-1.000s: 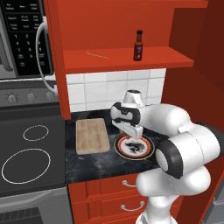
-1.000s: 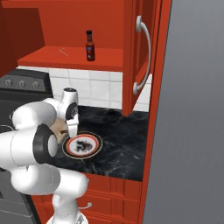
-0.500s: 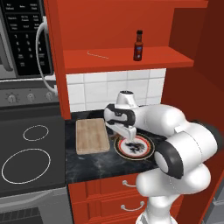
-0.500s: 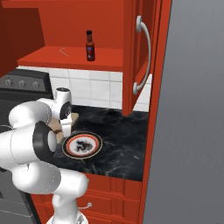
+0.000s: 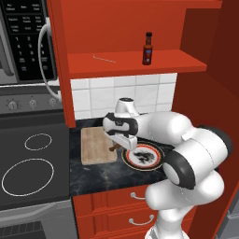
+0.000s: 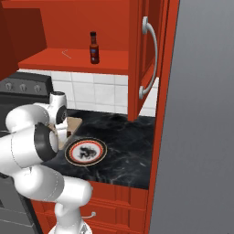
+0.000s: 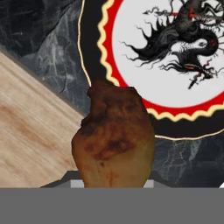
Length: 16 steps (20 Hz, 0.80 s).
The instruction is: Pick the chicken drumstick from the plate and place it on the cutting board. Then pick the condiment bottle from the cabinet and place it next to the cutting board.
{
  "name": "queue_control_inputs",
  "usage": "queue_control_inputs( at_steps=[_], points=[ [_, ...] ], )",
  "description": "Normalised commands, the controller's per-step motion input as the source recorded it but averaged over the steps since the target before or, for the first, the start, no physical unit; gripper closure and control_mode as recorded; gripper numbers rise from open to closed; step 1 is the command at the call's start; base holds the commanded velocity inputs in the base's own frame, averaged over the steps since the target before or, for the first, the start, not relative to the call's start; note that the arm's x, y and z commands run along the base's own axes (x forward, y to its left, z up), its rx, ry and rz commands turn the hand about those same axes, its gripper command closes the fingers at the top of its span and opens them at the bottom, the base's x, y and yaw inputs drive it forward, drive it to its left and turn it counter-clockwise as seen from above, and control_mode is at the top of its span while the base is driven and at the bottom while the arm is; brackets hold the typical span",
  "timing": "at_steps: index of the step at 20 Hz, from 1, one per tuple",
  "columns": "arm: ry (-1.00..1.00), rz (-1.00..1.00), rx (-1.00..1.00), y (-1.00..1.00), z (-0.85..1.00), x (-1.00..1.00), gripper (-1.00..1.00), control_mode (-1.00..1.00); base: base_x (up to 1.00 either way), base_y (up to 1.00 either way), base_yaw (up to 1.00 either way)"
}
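My gripper is shut on the chicken drumstick, which hangs just above the counter between the plate and the cutting board. The hand view looks down on the golden-brown drumstick, with the plate at the upper right and the cutting board at the left. The light wooden cutting board lies left of the plate. That plate is bare, showing its white centre with a black dragon design. On the red cabinet shelf above stands the condiment bottle, upright.
A black stove adjoins the counter on the left, with a microwave above it. The cabinet door stands open at the right. The dark marble counter runs right of the plate. Red drawers sit below.
My hand has moved left from above the plate toward the board's right edge, carrying the drumstick. Plate, board and bottle have stayed where they were.
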Motion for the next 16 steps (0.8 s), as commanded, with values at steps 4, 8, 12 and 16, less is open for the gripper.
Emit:
queue_control_inputs(
  at_steps=[4,8,12,16],
  points=[
    [0.00,0.00,0.00,0.27,0.00,0.07,1.00,-1.00,0.00,0.00,0.00],
    [-0.02,0.00,0.00,0.20,0.00,0.24,1.00,-1.00,0.00,0.00,0.00],
    [-0.06,0.00,0.00,0.16,-0.06,0.31,1.00,-1.00,0.00,0.00,0.00],
    [-0.08,0.00,0.00,0.15,-0.09,0.29,1.00,-1.00,0.00,0.00,0.00]
  ],
)
